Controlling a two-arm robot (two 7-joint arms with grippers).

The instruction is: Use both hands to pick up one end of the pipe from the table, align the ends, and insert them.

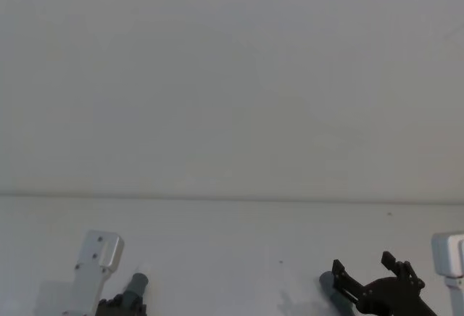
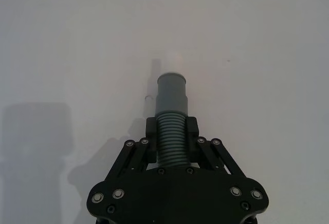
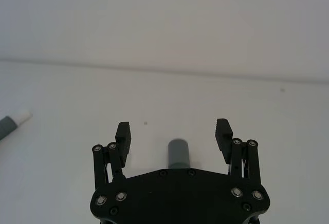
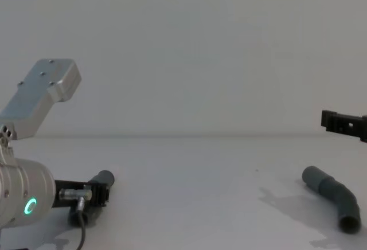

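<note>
My left gripper (image 2: 172, 126) is shut on the ribbed body of the dark grey pipe (image 2: 171, 139), just behind one of its ends. That smooth cuff (image 2: 172, 93) sticks out past the fingers. In the chest view the left gripper (image 4: 98, 192) holds this end (image 4: 105, 178) low over the white table (image 4: 189, 192). The other end (image 4: 332, 195) lies bent on the table at the right. My right gripper (image 3: 174, 131) stands open above it, and its cuff (image 3: 178, 153) shows between the spread fingers. A white-tipped end (image 3: 15, 121) shows at that view's edge.
A pale grey wall (image 1: 232, 77) rises behind the table's far edge. The left arm (image 4: 23, 192) shows a green ring light (image 4: 30, 206). Bare table (image 1: 232, 258) lies between the two grippers.
</note>
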